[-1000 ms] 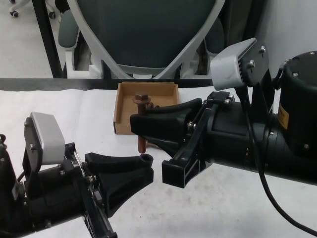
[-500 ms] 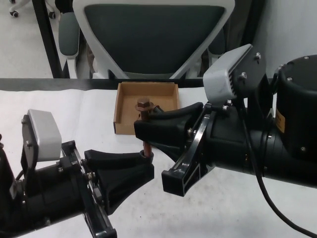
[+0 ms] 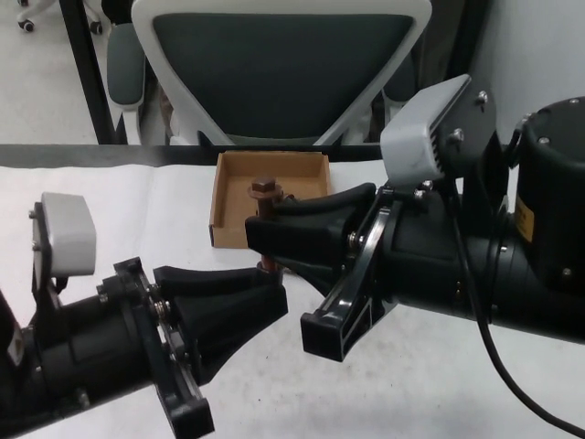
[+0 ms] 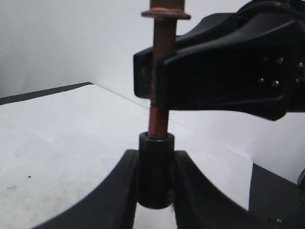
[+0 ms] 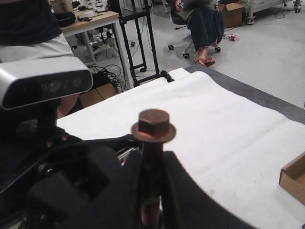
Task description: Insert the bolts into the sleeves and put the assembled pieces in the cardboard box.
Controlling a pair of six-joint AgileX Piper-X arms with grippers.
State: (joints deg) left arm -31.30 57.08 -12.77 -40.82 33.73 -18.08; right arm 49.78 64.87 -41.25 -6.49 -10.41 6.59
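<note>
The left gripper (image 4: pixel 156 193) is clenched on a short black sleeve (image 4: pixel 156 168). It holds the sleeve upright between its two fingers (image 4: pixel 113 193), above the white-covered bench (image 3: pixel 439 389) near its middle. The right gripper (image 3: pixel 263 240) reaches in from the bench's right side and is closed on the shank of a copper-coloured bolt (image 4: pixel 164 29), which it holds upright with the flanged hexagonal head on top. In the left wrist view the bolt stands directly over the sleeve, and its threaded lower end meets the sleeve's open top and seems just inside the bore. How deep it goes cannot be told. Only a short stretch of the shank is exposed between the sleeve and the right gripper's fingers. In the right wrist view the bolt head rises just above that gripper's fingertips, with the left arm's grey camera housing (image 5: pixel 44 85) close behind it. The cardboard box (image 3: pixel 226 234) sits open at the bench's far edge, about midway along it, just beyond the two grippers. An office chair (image 3: pixel 274 64) stands behind the bench.
</note>
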